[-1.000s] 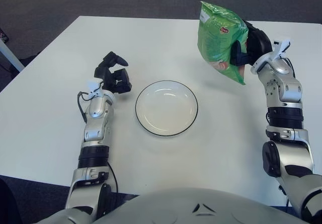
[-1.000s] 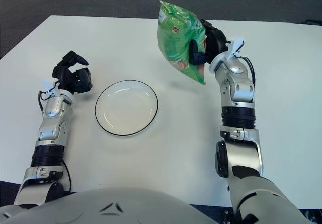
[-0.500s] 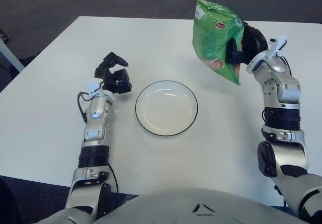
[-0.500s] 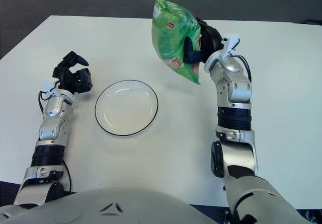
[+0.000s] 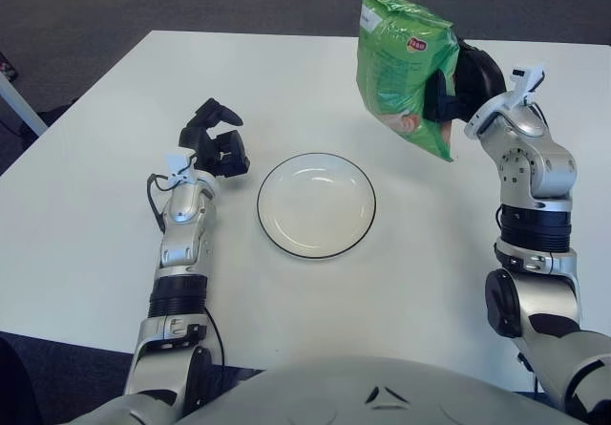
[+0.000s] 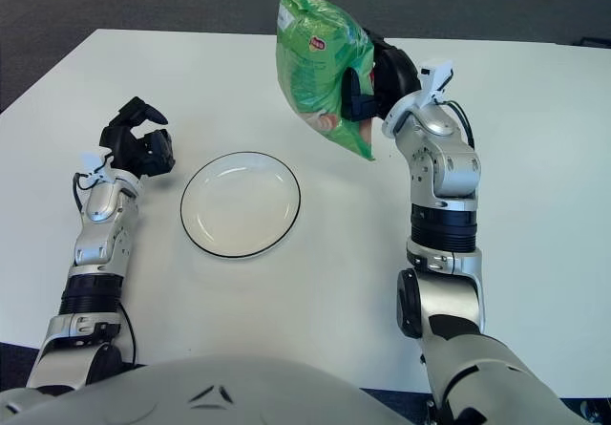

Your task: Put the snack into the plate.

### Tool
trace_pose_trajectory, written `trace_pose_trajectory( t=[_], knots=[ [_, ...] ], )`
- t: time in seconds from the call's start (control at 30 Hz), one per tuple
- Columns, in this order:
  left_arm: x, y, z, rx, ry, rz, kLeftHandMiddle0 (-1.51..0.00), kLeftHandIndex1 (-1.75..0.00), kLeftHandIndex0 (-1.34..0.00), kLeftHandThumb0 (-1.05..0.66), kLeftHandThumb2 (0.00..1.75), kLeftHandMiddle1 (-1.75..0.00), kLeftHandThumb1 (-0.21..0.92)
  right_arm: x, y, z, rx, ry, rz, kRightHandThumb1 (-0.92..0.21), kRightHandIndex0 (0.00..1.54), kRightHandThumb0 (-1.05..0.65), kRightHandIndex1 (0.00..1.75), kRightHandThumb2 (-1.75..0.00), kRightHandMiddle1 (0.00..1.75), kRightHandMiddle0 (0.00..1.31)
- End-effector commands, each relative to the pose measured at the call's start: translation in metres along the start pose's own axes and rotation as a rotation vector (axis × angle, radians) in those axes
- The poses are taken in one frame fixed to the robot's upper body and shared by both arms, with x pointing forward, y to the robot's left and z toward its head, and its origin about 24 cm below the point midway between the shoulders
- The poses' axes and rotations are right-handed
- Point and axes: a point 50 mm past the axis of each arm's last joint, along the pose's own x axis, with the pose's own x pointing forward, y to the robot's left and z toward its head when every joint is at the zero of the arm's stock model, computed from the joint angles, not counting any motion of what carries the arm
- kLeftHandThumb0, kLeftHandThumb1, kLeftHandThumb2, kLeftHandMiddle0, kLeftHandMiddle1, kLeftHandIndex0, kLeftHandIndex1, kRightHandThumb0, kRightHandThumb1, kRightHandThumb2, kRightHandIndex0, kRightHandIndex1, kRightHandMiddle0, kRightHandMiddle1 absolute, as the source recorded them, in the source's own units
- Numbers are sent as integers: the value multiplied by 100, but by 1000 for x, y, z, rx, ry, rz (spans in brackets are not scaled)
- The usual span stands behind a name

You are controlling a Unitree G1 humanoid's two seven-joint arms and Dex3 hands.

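1. The right hand (image 5: 456, 89) sits in the upper right of the frame, its dark fingers wrapped around a green snack bag (image 5: 401, 67) and clamped on the bag's right edge. The bag hangs in the air, well clear of the table (image 5: 95, 253).

2. The bag's long axis runs roughly top to bottom in the picture, tilted slightly so that its lower corner points down and right, toward the forearm. Its printed face is turned to the left of the frame, toward the centre of the table.

3. The plate (image 5: 316, 205), white with a thin dark rim, lies flat near the middle of the frame and holds nothing. It is below and to the left of the bag; the bag's lower corner shows just beyond the plate's upper right rim, not over its bowl.

4. That offset is what the coming move turns on. As I judge it, the right hand has to carry the bag leftward and lower in the frame until it hangs above the plate's centre, then bring it down and lay it over before letting go, since a bag this long would tip if released upright.

5. The left hand (image 5: 218, 143) shows just left of the plate, fingers curled and holding nothing. It is nearer the plate than the right hand, but it has no part in the carry.

6. The task looks about midway: the snack is lifted, the placement not yet made.
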Motion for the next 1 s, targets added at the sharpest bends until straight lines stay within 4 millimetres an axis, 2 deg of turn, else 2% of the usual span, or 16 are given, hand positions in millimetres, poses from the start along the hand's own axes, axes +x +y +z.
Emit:
trace_pose_trajectory(
  t=[0.0,0.17,0.27,0.63,0.97],
  knots=[
    [-5,3,-11,-1,46,6,-132,-175,-69,-52,143,-175,23,-2,13,4,15,-12,71,1,89,0,164,-166,175,63],
    [-3,2,-12,1,44,5,-132,-175,-69,-52,143,-175,23,-2,24,4,95,20,166,2,93,0,155,-164,175,64],
    [-1,2,-12,6,42,5,-131,-175,-69,-52,142,-175,23,-1,29,4,83,22,223,3,95,0,151,-163,175,65],
    [5,3,-11,4,40,23,-129,-175,-67,-51,140,-175,25,3,44,2,-8,44,311,2,90,0,163,-166,175,63],
    [5,3,-11,15,39,39,-129,-175,-67,-51,140,-175,25,5,52,0,-83,44,358,2,90,0,164,-167,175,64]
  ],
)
